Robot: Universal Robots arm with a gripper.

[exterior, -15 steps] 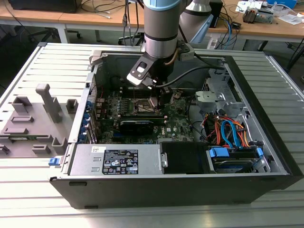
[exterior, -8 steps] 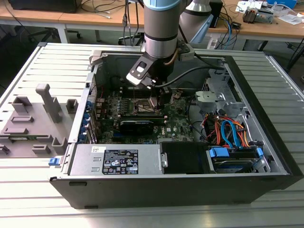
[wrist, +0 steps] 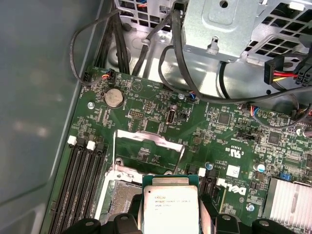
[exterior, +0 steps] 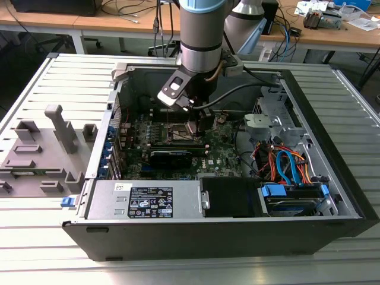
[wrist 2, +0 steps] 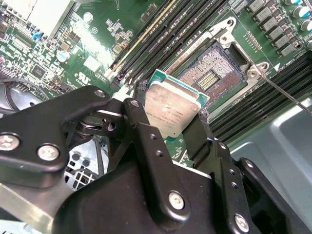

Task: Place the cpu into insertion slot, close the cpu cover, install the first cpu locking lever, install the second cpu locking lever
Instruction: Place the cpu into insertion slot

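Note:
The cpu (wrist 2: 173, 109), a small square chip with a silvery top and green edge, is pinched between my gripper's (wrist 2: 168, 119) two black fingers (wrist 2: 141, 134). It hangs tilted just above the insertion slot (wrist 2: 212, 73), whose pin field lies bare inside a silver rim. In the first wrist view the cpu (wrist: 170, 204) sits in my gripper (wrist: 170, 217) partly over the insertion slot (wrist: 119, 195). The cpu cover (wrist: 146, 137) stands swung open beyond it. A thin locking lever (wrist 2: 285, 92) sticks out beside the slot. In the exterior view my gripper (exterior: 198, 126) is low inside the open computer case.
Black memory slots (wrist: 80, 180) run along one side of the socket. A black graphics card (exterior: 171, 155) lies just in front of it, then the power supply (exterior: 148, 199). Coloured cables (exterior: 285, 163) and a drive cage fill the exterior view's right. A grey fixture (exterior: 44, 148) stands outside the case.

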